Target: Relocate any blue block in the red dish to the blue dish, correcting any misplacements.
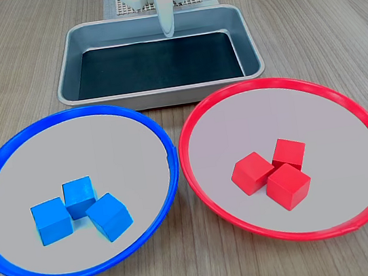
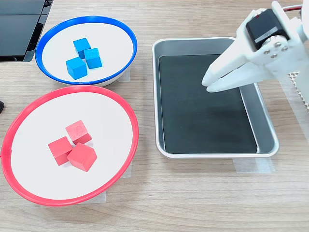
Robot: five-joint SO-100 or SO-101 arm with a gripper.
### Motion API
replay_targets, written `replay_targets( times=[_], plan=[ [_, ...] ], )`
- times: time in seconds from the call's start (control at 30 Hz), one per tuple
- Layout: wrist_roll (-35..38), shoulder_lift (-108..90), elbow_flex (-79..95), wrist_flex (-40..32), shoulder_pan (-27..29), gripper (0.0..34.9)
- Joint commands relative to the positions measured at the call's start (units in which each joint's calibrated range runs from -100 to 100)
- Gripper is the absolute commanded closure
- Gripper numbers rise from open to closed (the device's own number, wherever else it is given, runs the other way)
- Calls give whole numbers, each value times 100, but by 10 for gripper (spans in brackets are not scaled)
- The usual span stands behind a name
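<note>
i'm looking at a pale wood-grain tabletop (image 1: 331,14) that is filling both exterior views, and little of the room is showing beyond it. in the second exterior view a dark flat panel (image 2: 19,29) is sitting at the 10 o'clock corner, and strips of clear tape (image 2: 251,166) are holding the rectangular metal tray (image 2: 155,96) to the wood.

the gripper (image 2: 206,84) is hanging above the tray's dark floor, jaws nearly together with only a thin slit between the tips, and it is gripping nothing. in the first exterior view i'm seeing only a white finger (image 1: 164,10) coming down at 12 o'clock over the tray's far rim.

the blue dish (image 1: 7,146) is sitting at 8 o'clock in the first exterior view and the red dish (image 1: 367,126) at 4 o'clock, their rims just beside each other. three blue blocks are clustering in the blue dish: one (image 1: 52,221) at the cluster's 9 o'clock, one (image 1: 79,196) at 12 and one (image 1: 110,216) at 3, all touching or nearly so. three red cubes (image 1: 288,186) are huddling in the red dish, and i'm seeing no blue there.
</note>
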Motion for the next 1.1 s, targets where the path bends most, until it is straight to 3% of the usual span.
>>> replay_targets(
  times=[0.0,1.07],
  plan=[
    [0,-324,90,117,129,349],
    [5,-384,117,150,100,349]
  ],
)
